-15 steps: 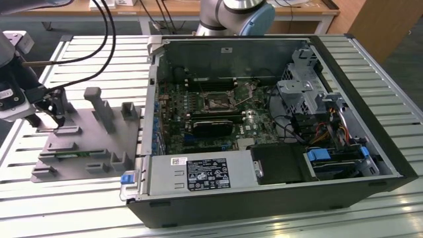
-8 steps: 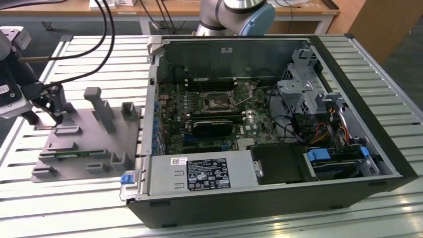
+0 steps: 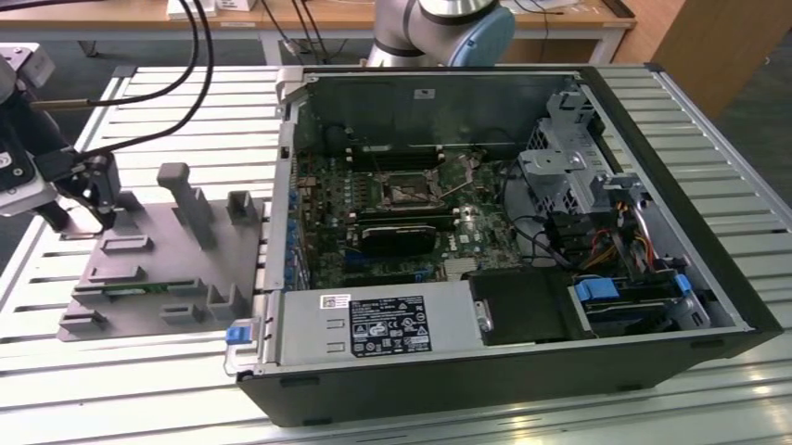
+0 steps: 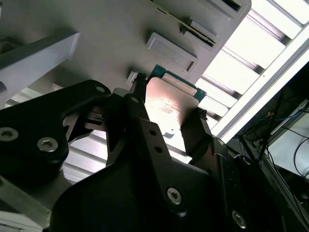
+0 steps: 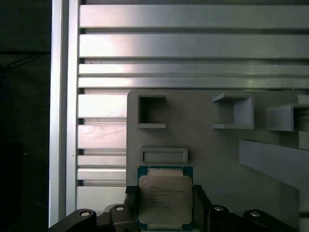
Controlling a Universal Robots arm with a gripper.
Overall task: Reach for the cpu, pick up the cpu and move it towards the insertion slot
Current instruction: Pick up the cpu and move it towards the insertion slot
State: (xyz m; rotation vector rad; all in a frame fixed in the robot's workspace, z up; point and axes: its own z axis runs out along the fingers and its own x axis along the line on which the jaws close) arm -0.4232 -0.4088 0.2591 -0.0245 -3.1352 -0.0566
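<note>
The cpu (image 5: 165, 195) is a flat square chip with a shiny silver top and a thin green edge. It is held between my gripper's fingers just above the corner of the grey tray (image 5: 217, 150) and also appears in the second wrist view as the cpu (image 4: 169, 104). My gripper (image 5: 165, 205) straddles it, with one black finger against each of two opposite edges, as the gripper (image 4: 170, 96) also shows in the second wrist view. In the exterior view my gripper (image 3: 106, 218) stands low over the tray (image 3: 148, 278) at the far left. The insertion slot (image 3: 409, 188) is a dark square socket on the green board inside the open computer case.
The open computer case (image 3: 520, 352) fills the middle and the exterior view's right, with cables, a drive cage (image 3: 557, 176) and a long black card (image 3: 396, 236). Upright grey posts (image 3: 185, 199) rise from the tray beside my gripper. All of it rests on a slatted metal table (image 3: 111, 389).
</note>
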